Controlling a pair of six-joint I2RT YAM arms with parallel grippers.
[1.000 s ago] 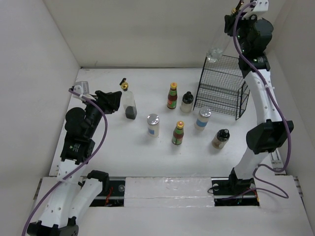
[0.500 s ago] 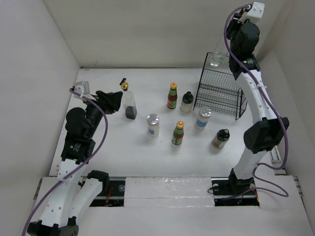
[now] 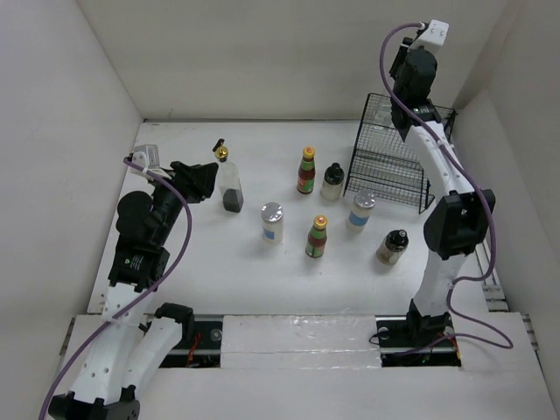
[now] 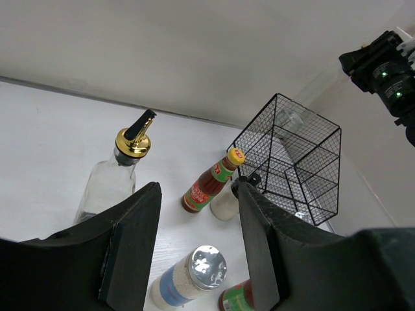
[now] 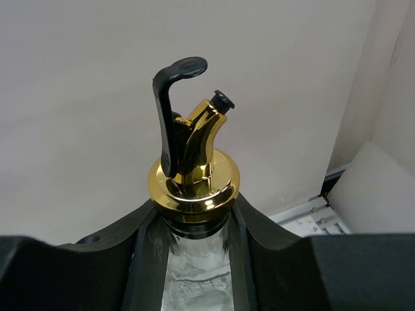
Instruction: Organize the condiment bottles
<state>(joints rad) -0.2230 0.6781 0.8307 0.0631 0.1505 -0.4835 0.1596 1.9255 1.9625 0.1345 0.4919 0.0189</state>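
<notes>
Lowered since a second ago, the right arm now has its wrist over the back of the black wire basket (image 3: 385,159). Everything else on the white table (image 3: 192,254) sits where it did.

The right gripper (image 5: 198,227) is clamped on the neck of the tall clear glass bottle with a gold pour spout and black flip lever (image 5: 193,178), with a finger on each side just under the gold collar. From above, my own arm hides most of that bottle. The left wrist view shows only a faint glass shape slanting down toward the top of the basket, so I cannot tell whether its base is inside the wires yet.

The left gripper (image 3: 206,178) hangs with its jaws apart and nothing between them, just beside the second gold-spouted clear bottle (image 3: 229,182).

My worry is the descent. If the base meets a wire instead of an opening, I judge it could tip the light basket or twist the smooth neck out of the fingers. The small black-lidded jar (image 3: 332,182) and the silver-lidded jar (image 3: 361,210) stand close to the basket's front, and a shoved basket would knock them over.
</notes>
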